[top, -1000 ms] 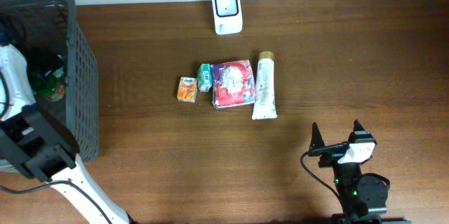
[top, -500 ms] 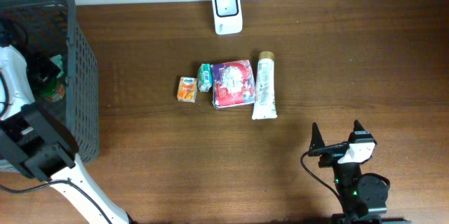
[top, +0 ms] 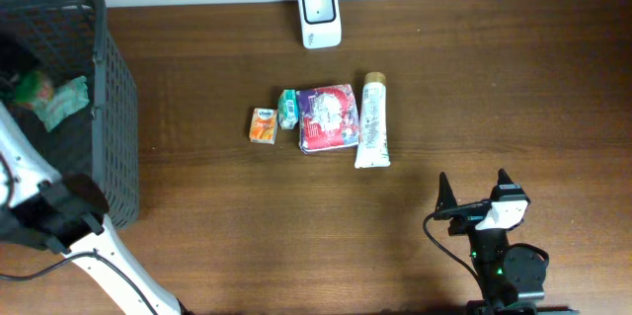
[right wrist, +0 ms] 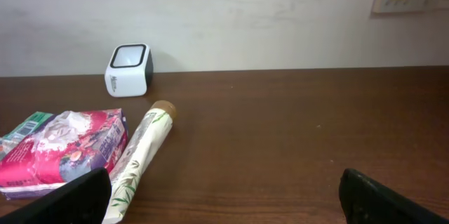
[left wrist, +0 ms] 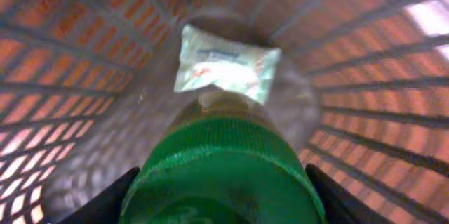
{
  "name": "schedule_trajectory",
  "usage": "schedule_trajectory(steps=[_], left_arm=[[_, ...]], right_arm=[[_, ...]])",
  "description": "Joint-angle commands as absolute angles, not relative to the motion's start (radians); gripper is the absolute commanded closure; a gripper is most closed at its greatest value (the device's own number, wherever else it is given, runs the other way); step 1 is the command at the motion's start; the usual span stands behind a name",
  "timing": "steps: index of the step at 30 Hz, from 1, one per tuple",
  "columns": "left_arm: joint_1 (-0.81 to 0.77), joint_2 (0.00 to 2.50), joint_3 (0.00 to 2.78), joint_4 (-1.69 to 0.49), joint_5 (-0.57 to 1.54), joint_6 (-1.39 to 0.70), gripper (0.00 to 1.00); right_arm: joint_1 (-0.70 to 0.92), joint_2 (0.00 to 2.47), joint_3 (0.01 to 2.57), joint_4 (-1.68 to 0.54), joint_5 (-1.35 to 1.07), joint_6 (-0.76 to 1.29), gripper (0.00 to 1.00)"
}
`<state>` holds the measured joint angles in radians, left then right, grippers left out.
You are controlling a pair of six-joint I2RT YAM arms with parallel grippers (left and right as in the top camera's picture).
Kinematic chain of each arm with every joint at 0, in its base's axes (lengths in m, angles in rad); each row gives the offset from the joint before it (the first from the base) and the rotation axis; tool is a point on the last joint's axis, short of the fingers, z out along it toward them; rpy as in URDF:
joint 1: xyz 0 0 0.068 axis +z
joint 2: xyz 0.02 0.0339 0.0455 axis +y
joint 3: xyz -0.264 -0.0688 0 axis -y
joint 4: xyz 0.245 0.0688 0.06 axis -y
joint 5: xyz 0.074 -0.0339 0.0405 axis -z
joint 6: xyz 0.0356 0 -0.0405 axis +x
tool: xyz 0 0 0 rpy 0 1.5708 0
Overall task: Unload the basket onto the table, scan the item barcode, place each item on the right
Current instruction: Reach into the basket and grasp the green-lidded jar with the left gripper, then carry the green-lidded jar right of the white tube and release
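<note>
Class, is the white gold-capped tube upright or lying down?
Lying down: the white gold-capped tube rests lengthwise on the brown wooden table.

Item: a bottle (left wrist: 221,161) with a ribbed green cap and a brownish body, seen cap-first.
Item position: inside the grey mesh basket (top: 118,108) at the table's left end, clamped between the left gripper's (left wrist: 221,196) fingers.
Scanner: a small white box (top: 320,3) with a dark square window on top, at the table's far edge, well apart from the bottle.

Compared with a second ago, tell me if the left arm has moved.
Yes: the left arm has moved upward, measured against the basket.
</note>
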<state>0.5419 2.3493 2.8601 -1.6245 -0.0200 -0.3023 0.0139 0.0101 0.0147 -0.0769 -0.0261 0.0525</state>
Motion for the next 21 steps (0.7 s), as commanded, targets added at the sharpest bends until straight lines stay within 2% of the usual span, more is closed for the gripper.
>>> schedule_trajectory(steps=[1, 7, 11, 16, 21], left_arm=[[0.546, 2.333, 3.132, -1.675, 0.105, -0.298, 0.42], [0.537, 2.138, 3.138, -1.623, 0.299, -0.302, 0.43], [0.482, 2.088, 3.138, -1.603, 0.591, -0.301, 0.43], [0.225, 2.093, 3.114, -1.608, 0.601, -0.3, 0.43], [-0.149, 2.175, 3.109, -1.57, 0.465, -0.3, 0.42]], right_arm=[[0.02, 0.004, 0.006, -0.078, -0.021, 0.06, 0.01], [0.02, 0.004, 0.006, -0.078, -0.021, 0.06, 0.01], [0.02, 0.004, 0.006, -0.078, -0.021, 0.06, 0.01], [0.02, 0.004, 0.006, -0.078, -0.021, 0.06, 0.01], [0.02, 0.004, 0.006, -0.078, -0.021, 0.06, 0.01]])
